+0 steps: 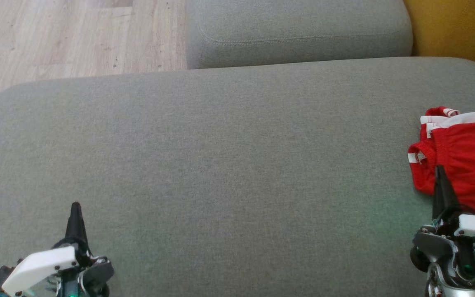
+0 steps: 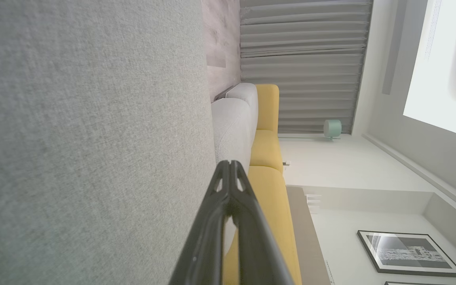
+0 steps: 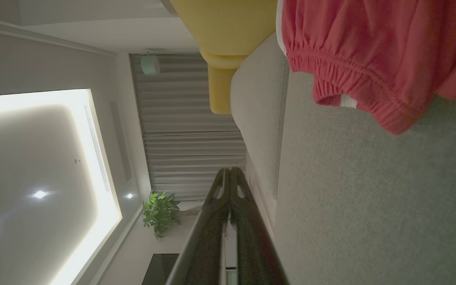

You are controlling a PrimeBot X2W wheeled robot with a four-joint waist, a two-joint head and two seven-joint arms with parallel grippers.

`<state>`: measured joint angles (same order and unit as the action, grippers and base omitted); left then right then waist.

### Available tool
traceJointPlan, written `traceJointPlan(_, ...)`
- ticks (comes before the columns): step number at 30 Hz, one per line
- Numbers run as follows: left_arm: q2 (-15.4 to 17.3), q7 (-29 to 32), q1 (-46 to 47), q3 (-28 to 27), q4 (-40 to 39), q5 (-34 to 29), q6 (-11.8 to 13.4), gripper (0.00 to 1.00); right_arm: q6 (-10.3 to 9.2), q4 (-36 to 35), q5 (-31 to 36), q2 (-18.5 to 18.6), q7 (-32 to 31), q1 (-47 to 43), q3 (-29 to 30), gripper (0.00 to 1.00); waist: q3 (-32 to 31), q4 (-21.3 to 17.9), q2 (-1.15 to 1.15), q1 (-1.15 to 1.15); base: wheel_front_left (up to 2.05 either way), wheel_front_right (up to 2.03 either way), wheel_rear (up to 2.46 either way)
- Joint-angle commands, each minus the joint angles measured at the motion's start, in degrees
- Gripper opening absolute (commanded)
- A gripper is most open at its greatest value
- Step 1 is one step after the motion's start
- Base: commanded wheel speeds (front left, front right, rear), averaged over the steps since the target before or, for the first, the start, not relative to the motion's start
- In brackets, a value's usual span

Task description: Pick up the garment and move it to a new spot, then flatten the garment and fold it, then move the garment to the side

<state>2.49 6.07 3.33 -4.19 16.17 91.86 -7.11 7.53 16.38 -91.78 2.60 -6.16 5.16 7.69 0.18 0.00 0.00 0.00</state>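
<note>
Right gripper (image 1: 440,170), clenched and empty, hangs beside the shorts (image 1: 466,161) (left gripper (image 1: 75,205) is clenched too). Unopened, it would likely just shove cloth along the cushion (image 1: 221,156).

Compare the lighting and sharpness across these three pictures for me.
Head view: even daylight, sharp, faint green glow on the sofa cushion beside the right gripper. Left wrist view: bright, ceiling light panel washed out, close cushion fabric soft. Right wrist view: dim, that panel glaring, red garment soft.
</note>
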Motion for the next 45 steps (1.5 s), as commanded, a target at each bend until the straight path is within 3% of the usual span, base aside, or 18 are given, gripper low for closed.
traceJointPlan(1, 0.39, 0.40, 2.86, -2.31, -2.13, 0.32, -0.37, 0.00, -0.04, -2.35, -0.41, 0.28, -0.31, 1.03, -1.18, 0.00, 0.00, 0.00, 0.00, 0.00, 0.00, 0.00, 0.00)
traceJointPlan(45, 0.39, 0.40, 2.86, -2.31, -2.13, 0.32, -0.37, 0.00, -0.04, -2.35, -0.41, 0.28, -0.31, 1.03, -1.18, 0.00, 0.00, 0.00, 0.00, 0.00, 0.00, 0.00, 0.00)
